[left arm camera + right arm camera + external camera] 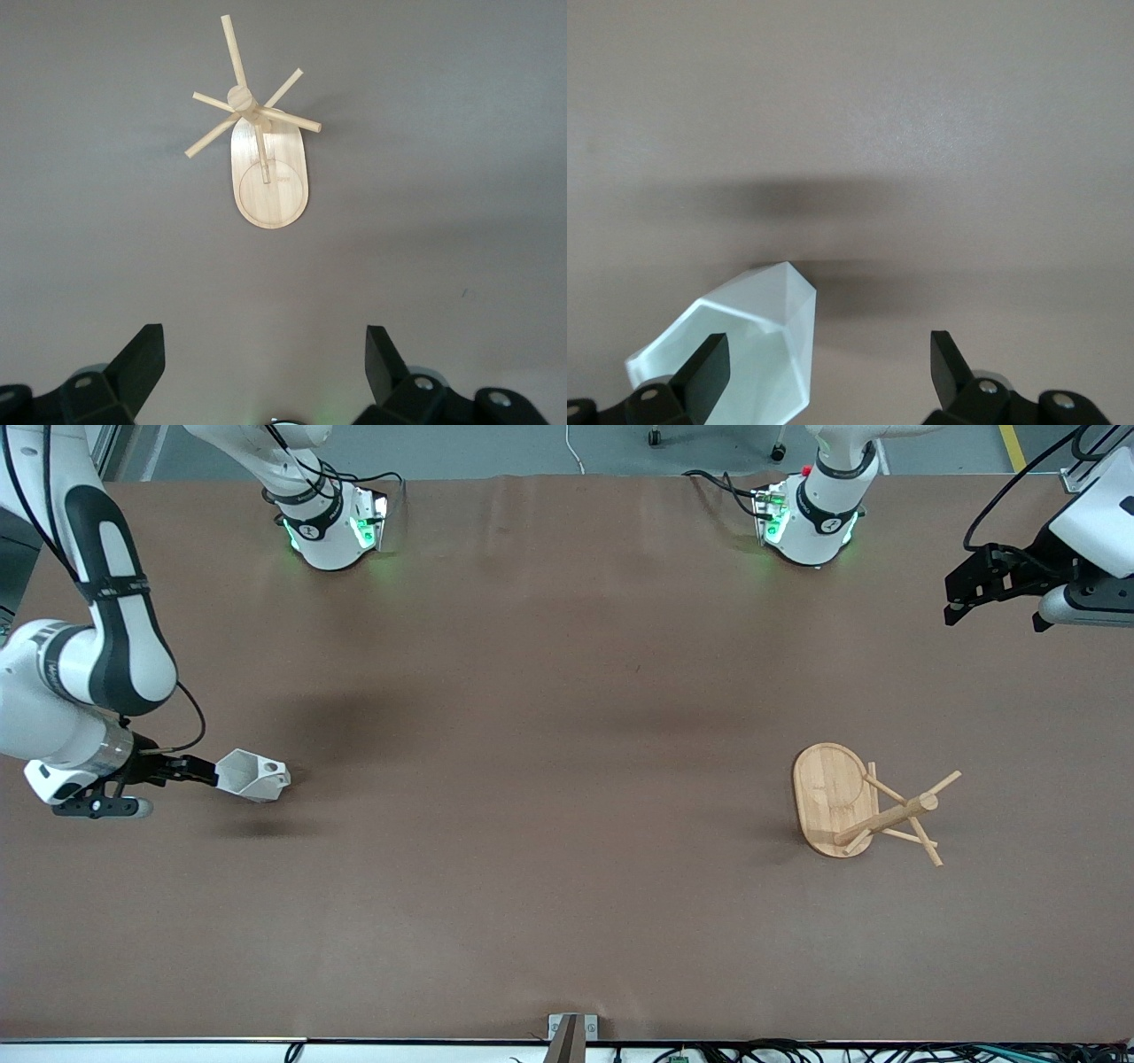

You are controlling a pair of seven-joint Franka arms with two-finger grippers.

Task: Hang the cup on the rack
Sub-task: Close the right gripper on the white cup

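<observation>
The white faceted cup (254, 775) sits on the brown table near the right arm's end, its open mouth turned toward my right gripper (205, 771). That gripper is open, still above the cup. In the right wrist view the cup (749, 354) lies in front of one finger (709, 363) and the other finger stands wide apart from it over bare table. The cup's handle is hidden. The bamboo rack (873, 806) stands on its oval base near the left arm's end, pegs bare. My left gripper (955, 607) waits open and empty, up in the air; its view shows the rack (266, 142).
The two arm bases (332, 531) (808, 527) stand at the table's edge farthest from the front camera. A small metal bracket (571, 1032) sits at the table's nearest edge. A wide stretch of bare brown table lies between the cup and the rack.
</observation>
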